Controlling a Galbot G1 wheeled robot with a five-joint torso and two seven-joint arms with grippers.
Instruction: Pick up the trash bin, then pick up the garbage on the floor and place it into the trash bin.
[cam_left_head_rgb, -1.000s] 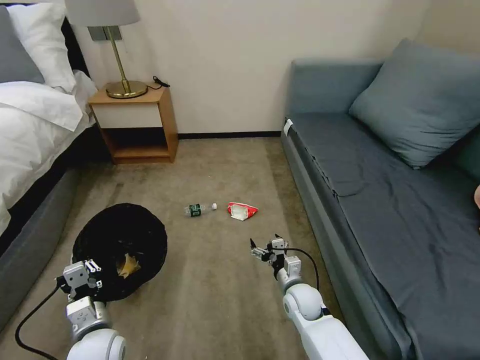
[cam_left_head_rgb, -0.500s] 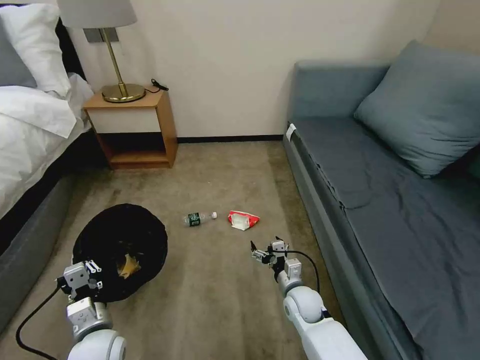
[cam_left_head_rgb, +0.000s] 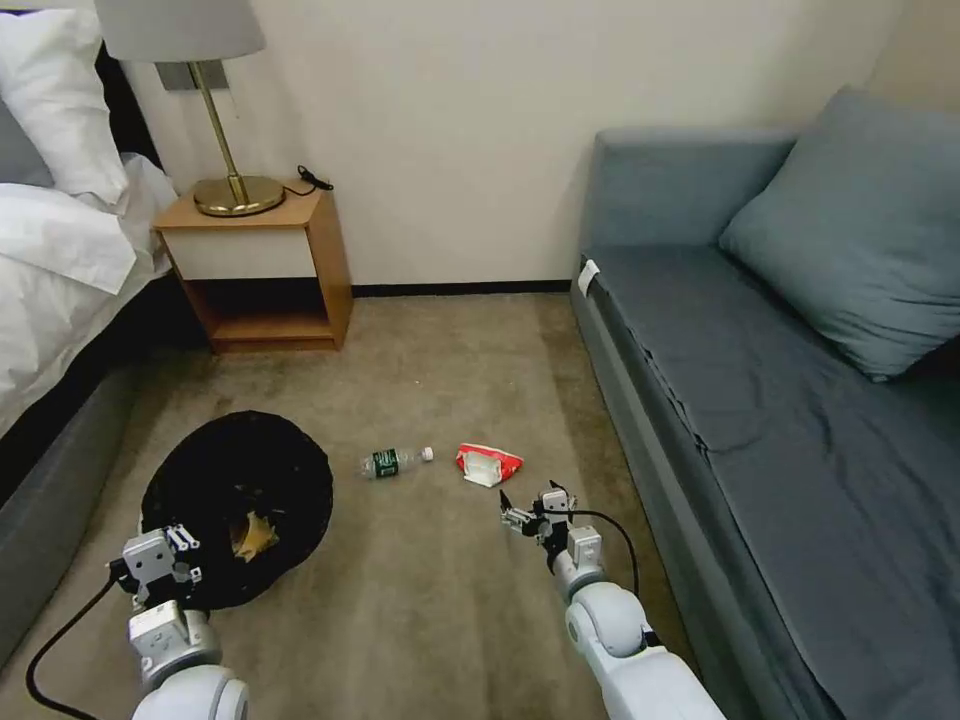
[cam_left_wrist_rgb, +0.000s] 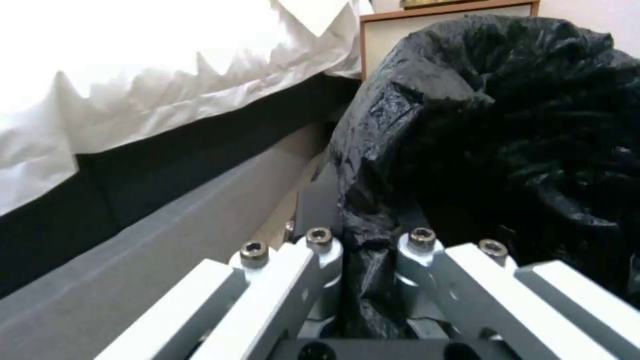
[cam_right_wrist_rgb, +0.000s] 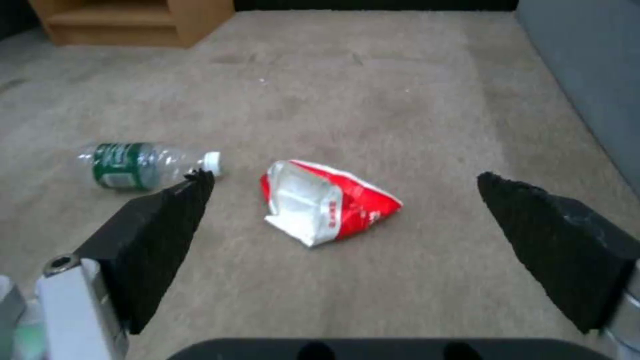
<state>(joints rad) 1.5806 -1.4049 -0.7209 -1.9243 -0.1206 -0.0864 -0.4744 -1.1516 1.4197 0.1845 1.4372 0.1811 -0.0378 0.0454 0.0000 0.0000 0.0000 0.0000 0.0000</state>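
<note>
The left gripper (cam_left_wrist_rgb: 365, 250) pinches the trash bin (cam_left_head_rgb: 238, 505) by its black bag rim, so the bin comes along. The right gripper (cam_left_head_rgb: 528, 512) is wide open and holds nothing, lined up on the red-white snack bag (cam_right_wrist_rgb: 327, 202). The bottle (cam_right_wrist_rgb: 143, 165) lies beside it. Something yellowish, maybe a wrapper, sits in the bin.

The trash bin (cam_left_wrist_rgb: 493, 115) wears wrinkled, glossy black plastic film, the bottle (cam_right_wrist_rgb: 143, 162) is clear smooth plastic with a green label, the snack bag (cam_right_wrist_rgb: 327, 202) is crinkled shiny foil-like plastic, the floor (cam_left_head_rgb: 450, 600) is matt short-pile carpet, and the nightstand (cam_left_head_rgb: 265, 265) is smooth wood.
</note>
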